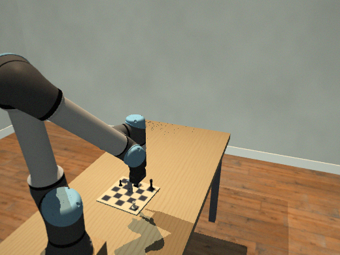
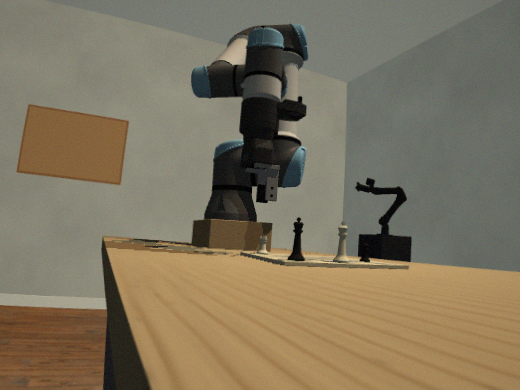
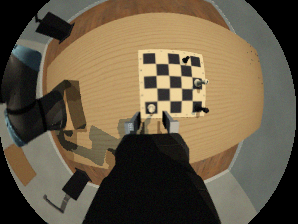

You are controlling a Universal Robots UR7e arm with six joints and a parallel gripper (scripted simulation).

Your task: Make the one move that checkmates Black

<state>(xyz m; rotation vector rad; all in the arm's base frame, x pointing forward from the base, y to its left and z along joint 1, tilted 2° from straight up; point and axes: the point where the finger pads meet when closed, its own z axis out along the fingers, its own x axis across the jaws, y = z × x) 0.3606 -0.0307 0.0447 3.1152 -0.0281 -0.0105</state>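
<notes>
The small chessboard (image 1: pixel 112 191) (image 2: pixel 385 265) (image 3: pixel 174 72) lies on the wooden table. A short white piece (image 1: pixel 134 205) (image 2: pixel 262 244) (image 3: pixel 152 107) stands upright on the board's edge row nearest the arm. My gripper (image 1: pixel 130 187) (image 2: pixel 267 192) (image 3: pixel 151 116) is open and empty, hanging well above that piece. A tall black king (image 1: pixel 151 184) (image 2: pixel 298 240), a tall white piece (image 2: pixel 342 242) (image 3: pixel 200 83) and a small black pawn (image 1: pixel 120 183) (image 2: pixel 365 252) stand upright further along the board. In the top view the gripper hides the tall white piece.
The table (image 1: pixel 183 153) (image 2: pixel 300 325) ends in an edge just to the right of the board. The arm's base stands on a brown box (image 2: pixel 230 234). A small black arm (image 2: pixel 385 200) on a dark block stands beyond the board.
</notes>
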